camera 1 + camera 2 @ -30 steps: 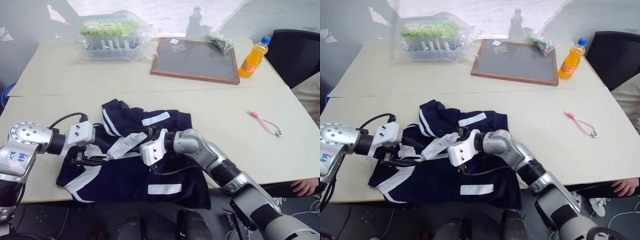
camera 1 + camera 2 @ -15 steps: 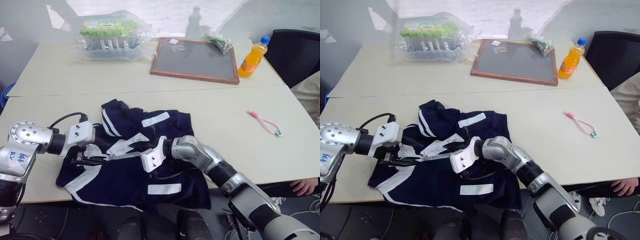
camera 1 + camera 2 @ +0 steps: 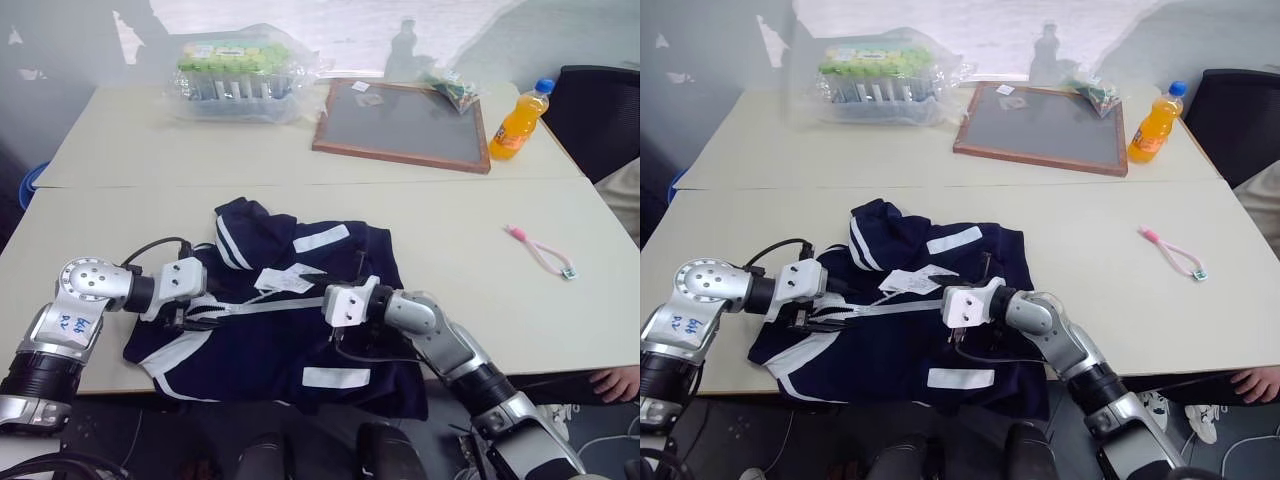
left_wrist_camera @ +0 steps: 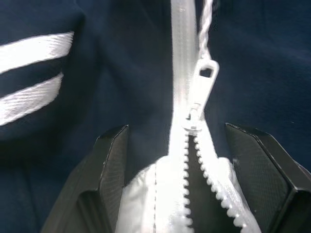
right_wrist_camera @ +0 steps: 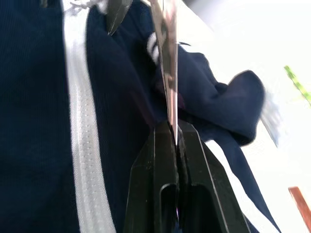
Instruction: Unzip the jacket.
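Tabletop jacket [image 3: 300, 340], right fingers [image 5: 172, 160] pinched.

Two pale tables [image 3: 470, 260] stand pushed together edge to edge. On the far one, a clear plastic-wrapped pack of green-capped bottles [image 3: 238, 75] sits to the left, a wood-framed grey board [image 3: 405, 125] lies near the middle with a small crinkled packet [image 3: 449, 88] at its far right corner and a little white card [image 3: 361, 87] on its surface, and an orange drink bottle with a blue cap [image 3: 519, 118] stands just right of the board. On the near table a pink cord with a small tag [image 3: 541, 251] lies well to the right, and a dark chair [image 3: 600, 105] stands beyond the right end of the tables.
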`<act>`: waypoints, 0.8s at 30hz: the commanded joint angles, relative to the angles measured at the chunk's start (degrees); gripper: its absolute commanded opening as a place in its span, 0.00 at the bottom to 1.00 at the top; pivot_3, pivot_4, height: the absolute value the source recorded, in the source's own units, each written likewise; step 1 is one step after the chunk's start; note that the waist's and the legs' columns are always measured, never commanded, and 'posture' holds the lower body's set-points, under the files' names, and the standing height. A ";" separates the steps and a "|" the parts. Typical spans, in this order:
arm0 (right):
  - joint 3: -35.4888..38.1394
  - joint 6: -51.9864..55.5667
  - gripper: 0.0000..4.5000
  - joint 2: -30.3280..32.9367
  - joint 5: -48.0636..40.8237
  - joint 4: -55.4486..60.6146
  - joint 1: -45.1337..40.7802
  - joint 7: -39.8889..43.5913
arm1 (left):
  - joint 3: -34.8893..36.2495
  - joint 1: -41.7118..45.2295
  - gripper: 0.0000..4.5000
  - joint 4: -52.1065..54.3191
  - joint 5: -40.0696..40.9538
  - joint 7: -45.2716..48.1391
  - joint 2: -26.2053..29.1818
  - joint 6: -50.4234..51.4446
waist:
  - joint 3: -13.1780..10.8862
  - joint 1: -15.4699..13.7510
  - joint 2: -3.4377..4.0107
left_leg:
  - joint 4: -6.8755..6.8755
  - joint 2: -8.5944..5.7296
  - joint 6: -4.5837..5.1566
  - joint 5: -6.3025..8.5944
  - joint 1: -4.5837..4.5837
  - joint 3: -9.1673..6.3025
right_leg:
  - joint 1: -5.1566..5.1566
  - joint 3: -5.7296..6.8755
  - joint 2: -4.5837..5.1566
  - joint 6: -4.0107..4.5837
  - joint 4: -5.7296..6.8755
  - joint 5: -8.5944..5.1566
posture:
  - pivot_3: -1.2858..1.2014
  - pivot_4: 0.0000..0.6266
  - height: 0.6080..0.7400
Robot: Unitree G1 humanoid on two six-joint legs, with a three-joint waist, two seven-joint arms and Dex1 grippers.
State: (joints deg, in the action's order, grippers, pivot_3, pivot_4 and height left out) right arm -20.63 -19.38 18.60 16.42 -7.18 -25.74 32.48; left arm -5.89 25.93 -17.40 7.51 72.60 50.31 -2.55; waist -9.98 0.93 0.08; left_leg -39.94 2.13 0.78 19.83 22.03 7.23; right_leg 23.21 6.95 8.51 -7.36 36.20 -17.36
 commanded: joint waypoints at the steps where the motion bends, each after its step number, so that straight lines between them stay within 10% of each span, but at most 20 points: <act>1: 4.26 6.06 0.01 -0.73 -3.78 5.82 1.95 -1.39 | -3.70 -0.19 0.73 -6.76 -5.33 -1.23 -1.43 -2.25 | 0.08 -0.46 0.12 | 0.00 0.00 0.01 -0.01 -0.06 0.00 | -0.08 0.00 0.00 0.00 0.00 0.00 | 0.52 0.24 1.00; 15: 24.26 34.51 0.01 -4.59 -21.90 19.09 5.98 -8.62 | -5.23 2.51 0.73 -15.04 -6.03 -1.57 -3.05 -6.58 | 0.66 -0.96 0.91 | 0.26 -0.05 0.07 0.03 -0.83 -0.20 | -0.79 -0.04 0.04 0.00 -0.10 0.00 | 0.52 0.24 1.00; 24: 43.41 39.55 0.01 7.66 -28.88 10.01 2.88 -11.27 | -5.45 3.23 0.73 -15.60 -5.89 -1.84 -3.09 -7.03 | 0.73 -0.99 1.01 | 0.34 -0.10 0.15 0.04 -0.87 -0.29 | -0.77 -0.11 0.09 0.00 -0.13 0.00 | 0.52 0.24 1.00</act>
State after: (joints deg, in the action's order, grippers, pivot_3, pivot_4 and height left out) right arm 17.20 20.86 23.28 -10.89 4.90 -21.84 22.20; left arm -9.32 30.72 -28.86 7.32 73.29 47.26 -10.14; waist -9.25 -0.05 1.09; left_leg -39.59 2.02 0.94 19.87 21.16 6.94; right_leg 22.44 6.84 8.60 -7.35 36.06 -17.36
